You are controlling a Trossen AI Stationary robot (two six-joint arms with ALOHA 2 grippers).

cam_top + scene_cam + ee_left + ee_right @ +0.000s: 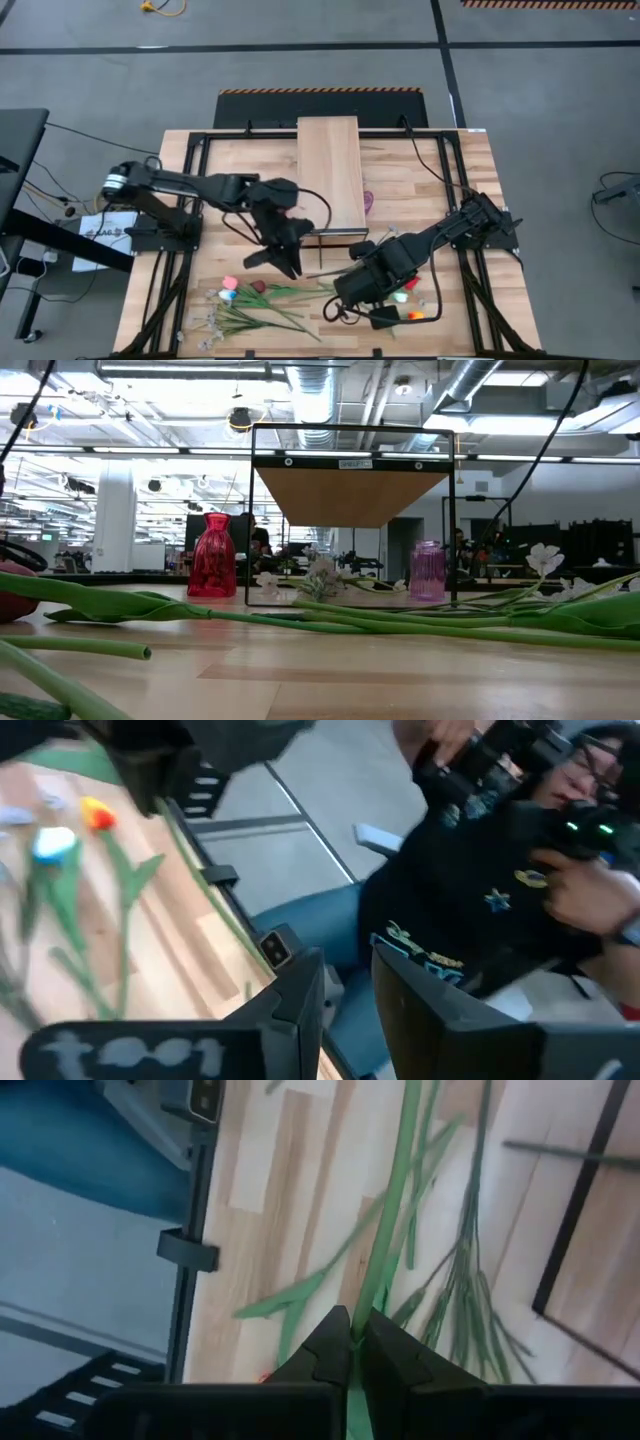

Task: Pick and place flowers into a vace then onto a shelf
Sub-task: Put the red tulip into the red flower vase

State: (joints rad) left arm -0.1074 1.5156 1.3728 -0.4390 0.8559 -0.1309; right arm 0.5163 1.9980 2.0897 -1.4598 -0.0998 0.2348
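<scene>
Several flowers [262, 306] lie on their sides on the slatted tabletop near its near edge; their green stems [300, 622] cross the foreground of the low view. An orange tulip [96, 814] and a pale one [54, 842] lie beside the right arm. The shelf [328, 185] stands at the table's middle, with a red vase [212, 556] and a purple vase [427, 570] upright by it. My right gripper [343, 290] is well above the flowers, shut on a stem. My left gripper [283, 256] hangs over the table left of it, open by a narrow gap [348, 1005], holding nothing. My right gripper [355, 1342] pinches one green stem [372, 1295] between its two fingertips. The stem runs straight on past the fingertips, roughly in line with the fingers, toward other stems and leaves on the wood. Which flower it bears, and whether it is lifted, does not show.
The black table frame [200, 190] borders the wooden top on both sides. A person in a dark shirt [470, 910] sits just beyond the table's near edge. Bare wood [420, 190] lies right of the shelf.
</scene>
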